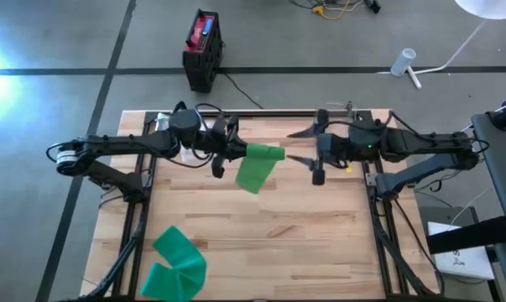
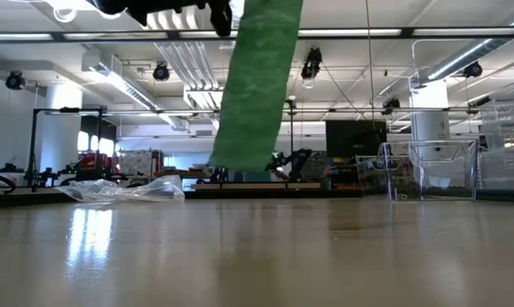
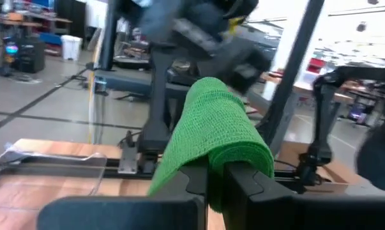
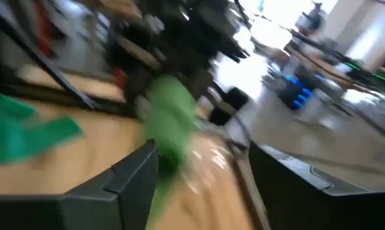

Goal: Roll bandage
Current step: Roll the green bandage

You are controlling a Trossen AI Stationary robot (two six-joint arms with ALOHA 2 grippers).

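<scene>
Where bandage hangs, loose bandage nearby.

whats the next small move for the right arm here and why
Probably bring the right gripper, open and apart from the strip, back to the green bandage to grip the free end of its rolled top. The left gripper holds the top end shut, the rest dangles unrolled above the table.

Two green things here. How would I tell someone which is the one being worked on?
Start at the wooden table, then its middle. The green woven bandage strip hangs in the air from the shut left gripper. The other, a crumpled green bandage, lies flat at the near-left corner.
</scene>
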